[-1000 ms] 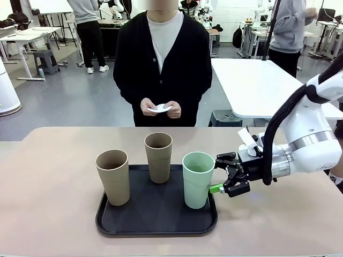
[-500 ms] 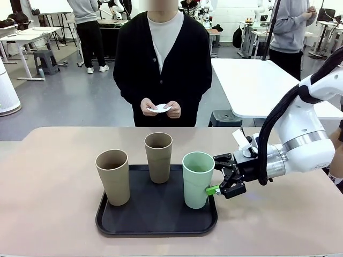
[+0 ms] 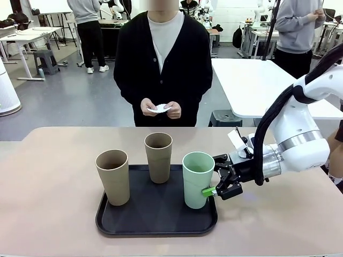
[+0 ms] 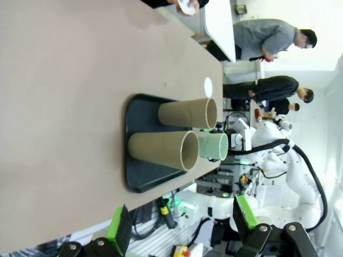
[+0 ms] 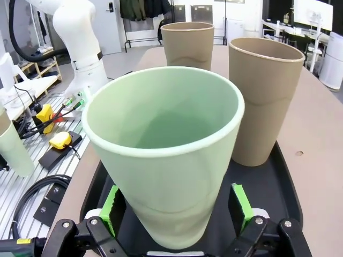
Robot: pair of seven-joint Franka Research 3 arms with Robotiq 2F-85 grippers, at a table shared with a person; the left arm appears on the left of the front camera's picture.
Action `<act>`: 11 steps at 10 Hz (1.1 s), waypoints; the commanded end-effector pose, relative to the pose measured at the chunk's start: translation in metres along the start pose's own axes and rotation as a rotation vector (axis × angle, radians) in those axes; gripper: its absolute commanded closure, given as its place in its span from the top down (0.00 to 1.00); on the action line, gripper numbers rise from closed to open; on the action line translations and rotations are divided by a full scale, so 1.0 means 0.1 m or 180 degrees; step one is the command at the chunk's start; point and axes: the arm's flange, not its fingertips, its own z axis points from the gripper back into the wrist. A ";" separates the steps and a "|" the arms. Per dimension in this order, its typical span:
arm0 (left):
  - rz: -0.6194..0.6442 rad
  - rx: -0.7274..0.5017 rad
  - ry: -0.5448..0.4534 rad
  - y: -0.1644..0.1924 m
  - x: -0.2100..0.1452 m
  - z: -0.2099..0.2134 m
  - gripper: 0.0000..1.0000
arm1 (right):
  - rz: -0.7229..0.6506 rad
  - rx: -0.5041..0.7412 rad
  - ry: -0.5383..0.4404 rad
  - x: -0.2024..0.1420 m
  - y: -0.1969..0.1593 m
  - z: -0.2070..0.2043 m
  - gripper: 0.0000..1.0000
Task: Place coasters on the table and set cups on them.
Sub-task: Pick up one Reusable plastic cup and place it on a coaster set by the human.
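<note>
Mint green cup point(image 5: 166, 155) between right hand's point(image 5: 176, 208) spread fingers point(image 5: 113, 209).

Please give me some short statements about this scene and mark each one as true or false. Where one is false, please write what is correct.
1. Both tan cups and the mint green cup stand on the black tray. True.
2. The right gripper is shut on a tan cup. False: it is open, with one finger on each side of the mint green cup.
3. The person holds white coasters in the hands. True.
4. The mint green cup is at the robot's left end of the tray. False: it is at the right end.
5. The left gripper is open, with nothing between its fingers. True.
</note>
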 end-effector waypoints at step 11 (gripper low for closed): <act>-0.0016 -0.0042 -0.0012 0.00 0.00 0.01 1.00 | -0.0051 0.0139 -0.0266 0.02 -0.10 -0.18 0.35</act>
